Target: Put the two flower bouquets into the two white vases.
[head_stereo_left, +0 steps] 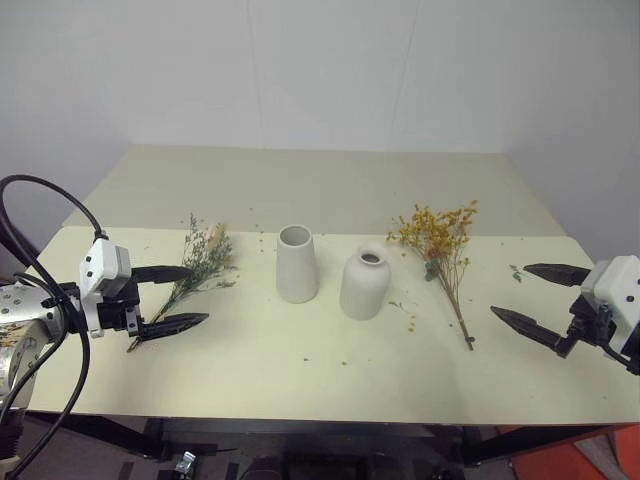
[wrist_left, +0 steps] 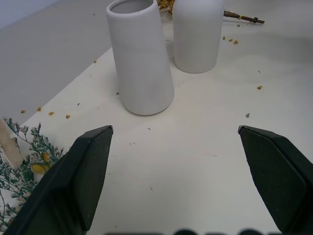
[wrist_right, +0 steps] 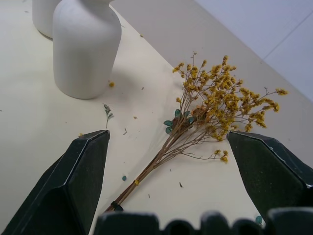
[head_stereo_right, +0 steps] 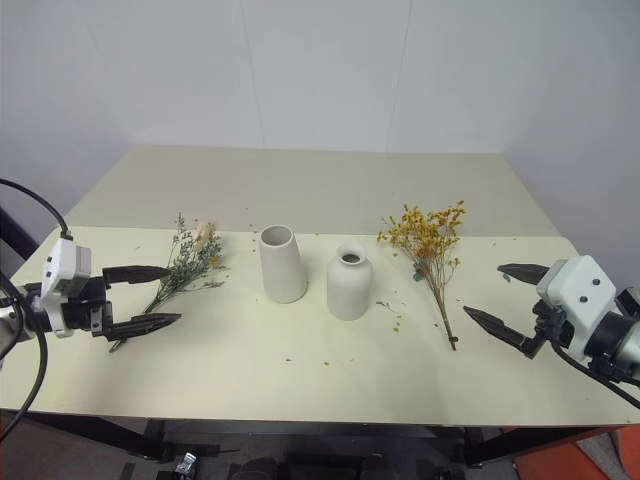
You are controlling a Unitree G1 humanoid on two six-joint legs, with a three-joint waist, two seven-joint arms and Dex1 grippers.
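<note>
Two white vases stand mid-table: a taller tapered one [head_stereo_left: 297,264] with a wide mouth and a rounder narrow-necked one [head_stereo_left: 364,284] to its right. The grey-green bouquet [head_stereo_left: 200,262] with a peach plume lies flat left of the vases. The yellow-orange bouquet [head_stereo_left: 441,250] lies flat on the right, stems toward the front edge. My left gripper [head_stereo_left: 178,297] hovers open beside the grey-green bouquet's stem end, holding nothing. Just right of the yellow bouquet's stems my right gripper [head_stereo_left: 538,296] is open and empty too.
The pale table [head_stereo_left: 300,370] carries small scattered petals and crumbs around the vases and the yellow bouquet [wrist_right: 205,115]. A white wall rises behind the table. A black cable [head_stereo_left: 40,230] loops by my left arm.
</note>
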